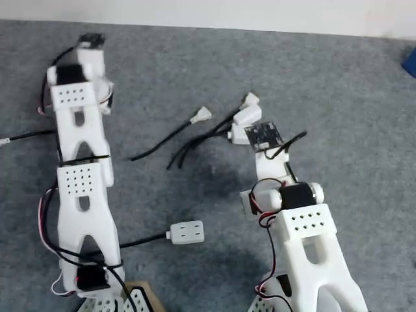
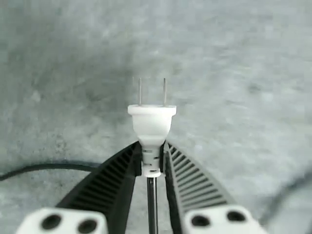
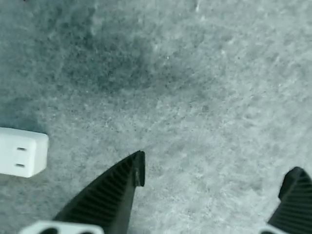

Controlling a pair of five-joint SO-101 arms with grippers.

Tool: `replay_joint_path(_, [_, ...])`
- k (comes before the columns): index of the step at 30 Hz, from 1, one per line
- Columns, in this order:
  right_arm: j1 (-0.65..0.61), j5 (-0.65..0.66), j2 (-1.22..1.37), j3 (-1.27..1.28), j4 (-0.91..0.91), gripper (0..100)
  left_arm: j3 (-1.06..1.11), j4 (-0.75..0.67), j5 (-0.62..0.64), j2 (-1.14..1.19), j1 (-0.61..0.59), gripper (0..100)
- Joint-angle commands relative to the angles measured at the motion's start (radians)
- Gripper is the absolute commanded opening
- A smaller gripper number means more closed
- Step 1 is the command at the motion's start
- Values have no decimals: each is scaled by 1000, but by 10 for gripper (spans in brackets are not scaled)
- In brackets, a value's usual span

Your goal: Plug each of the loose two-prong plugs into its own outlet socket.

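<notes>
My left hand (image 2: 152,152) is closed on a white two-prong plug (image 2: 151,119). The fingers pinch its ribbed neck just behind the flange, its black cord (image 2: 151,197) runs back between them, and both prongs point straight out over the grey table (image 1: 338,97). My right hand (image 3: 214,173) is spread wide and holds nothing. It hangs low over the table with a white socket (image 3: 22,155) just off to one side, its two slots facing me. In the high view a white outlet block (image 1: 186,232) lies on its own lead between my two arms, and another small white connector (image 1: 201,116) lies farther out on a black lead; I cannot tell whether that one is a plug or a socket. The plug looks light, hard and smooth. I judge it could pivot in my grip when I push, since I have it by the narrow neck and not the wider body. The prongs look thin enough to bend if they meet the slots at an angle, and the cord may tug sideways. A socket this small should slide on the table when pushed, so I expect my right hand must clamp it by its flat sides.
</notes>
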Motion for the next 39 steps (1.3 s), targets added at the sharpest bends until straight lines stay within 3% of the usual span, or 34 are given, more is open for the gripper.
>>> replay_joint_path(1, [97, 5, 8, 4, -13, 414, 272, 17, -100, -286, 114, 13])
replay_joint_path(8, [397, 0, 2, 5, -13, 414, 858, 14, -262, -719, 441, 14])
replay_joint_path(15, [924, 69, -33, -160, -13, 414, 1119, -109, -261, -832, 754, 17])
replay_joint_path(20, [1104, 71, -87, -197, -35, 414, 1213, -222, -261, -832, 918, 18])
replay_joint_path(24, [1118, 71, -90, -194, -51, 414, 1264, -301, -261, -832, 993, 55])
replay_joint_path(28, [1050, 89, -88, -154, -53, 414, 1293, -305, -262, -832, 1004, 285])
replay_joint_path(30, [1012, 101, -90, -136, -50, 414, 1293, -305, -264, -840, 1000, 345])
replay_joint_path(34, [931, 106, -94, -99, -48, 414, 1274, -304, -253, -845, 944, 292])
replay_joint_path(39, [690, 186, -87, -77, 44, 414, 1110, -169, -14, -832, 708, 242])
